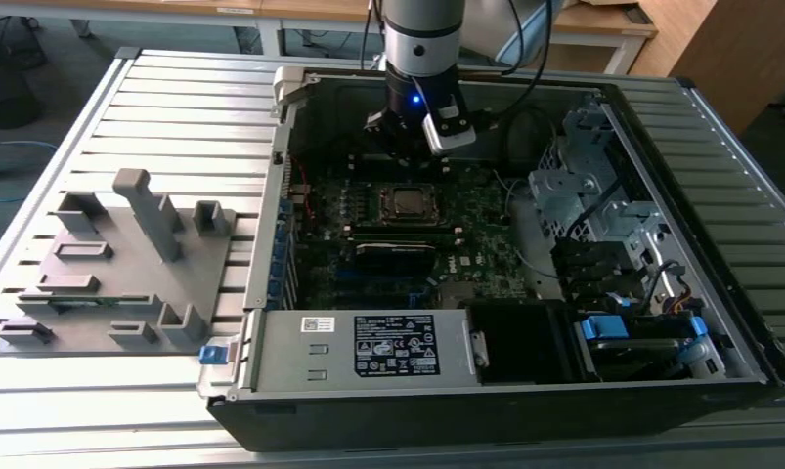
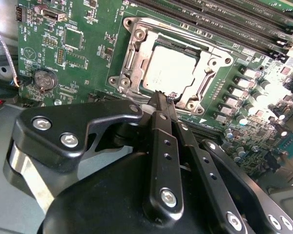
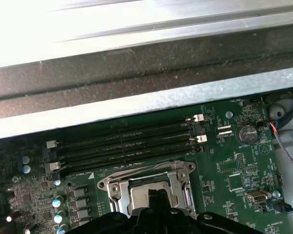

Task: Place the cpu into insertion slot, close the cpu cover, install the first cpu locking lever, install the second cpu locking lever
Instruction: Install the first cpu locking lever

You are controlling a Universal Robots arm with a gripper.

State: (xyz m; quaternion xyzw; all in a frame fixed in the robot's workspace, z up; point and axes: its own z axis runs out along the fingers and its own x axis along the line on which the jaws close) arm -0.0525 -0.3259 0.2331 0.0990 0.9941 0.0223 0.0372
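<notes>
Workshop setting: slatted metal desk (image 1: 170, 117) carrying an open computer case (image 1: 497, 391) and, on the exterior view's left, a grey fixture block (image 1: 118, 264).

Green motherboard (image 2: 73, 53) lies flat inside the case. The cpu (image 2: 168, 70) sits seated in the insertion slot (image 2: 136, 63), silver face up. The cpu cover (image 2: 207, 80) appears already down, framing the chip on all sides.

The pincer (image 2: 161, 97) is clenched, tips pressed together with nothing between them. The tips hover at the near edge of the socket, just beside the cover's rim; contact cannot be confirmed. In the first wrist view the memory slots (image 3: 122, 141) lie just past the socket.

Judgement: placement and cover closing look done; step in hand is the first locking lever. The coming move calls for a fine hook under a thin lever without slipping onto the chip.
</notes>
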